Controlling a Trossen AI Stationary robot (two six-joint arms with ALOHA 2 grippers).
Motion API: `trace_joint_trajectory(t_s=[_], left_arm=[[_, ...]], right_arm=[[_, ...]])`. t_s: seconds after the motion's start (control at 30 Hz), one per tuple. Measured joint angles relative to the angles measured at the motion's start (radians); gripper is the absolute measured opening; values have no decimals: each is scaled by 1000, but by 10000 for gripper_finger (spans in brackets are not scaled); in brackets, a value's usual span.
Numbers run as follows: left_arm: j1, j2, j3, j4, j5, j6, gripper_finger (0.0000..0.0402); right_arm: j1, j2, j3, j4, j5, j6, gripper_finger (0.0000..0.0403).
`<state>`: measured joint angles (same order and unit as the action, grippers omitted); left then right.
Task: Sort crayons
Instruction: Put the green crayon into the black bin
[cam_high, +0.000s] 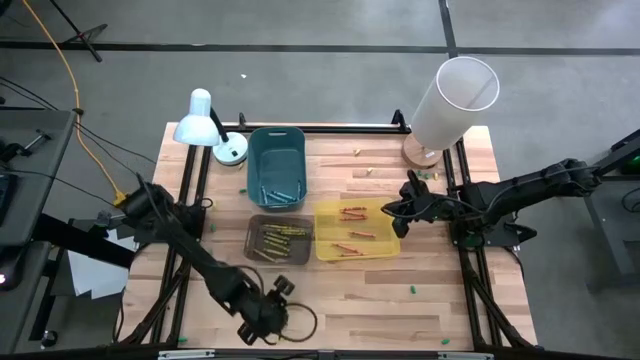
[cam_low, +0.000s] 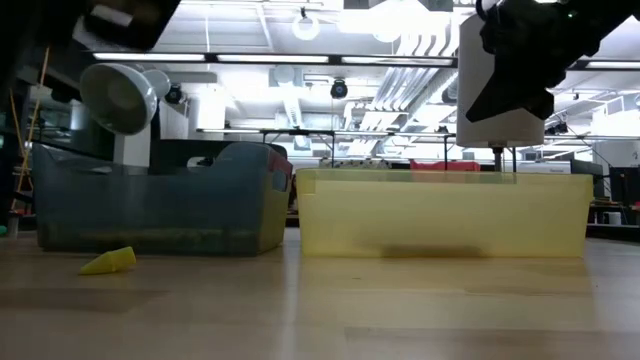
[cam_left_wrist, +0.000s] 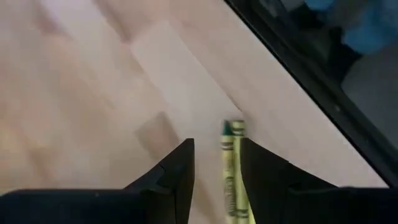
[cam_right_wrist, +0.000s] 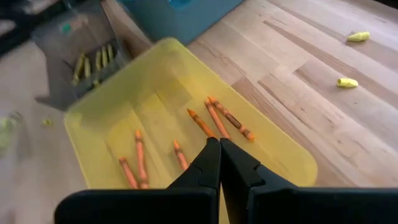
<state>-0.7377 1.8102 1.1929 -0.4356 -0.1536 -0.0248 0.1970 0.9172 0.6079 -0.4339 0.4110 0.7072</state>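
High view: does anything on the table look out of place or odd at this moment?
Mostly tidy: orange crayons lie in the yellow bin, yellowish ones in the brown bin. A few small bits lie loose on the table, such as a green bit and pale pieces near the white cylinder. Two greenish crayons sit between the left gripper's fingers.
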Motion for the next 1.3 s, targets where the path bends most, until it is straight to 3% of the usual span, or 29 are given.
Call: trace_joint_trajectory(t_s=[0.17,0.43,1.3], left_arm=[[-2,75,25,-12,18,-43,113],[20,91,25,-27,16,-161,113],[44,125,20,-65,66,-107,113]], right_arm=[[0,0,0,-31,3,-20,0],[0,0,0,-51,4,-32,0],[0,0,0,-55,5,-33,0]])
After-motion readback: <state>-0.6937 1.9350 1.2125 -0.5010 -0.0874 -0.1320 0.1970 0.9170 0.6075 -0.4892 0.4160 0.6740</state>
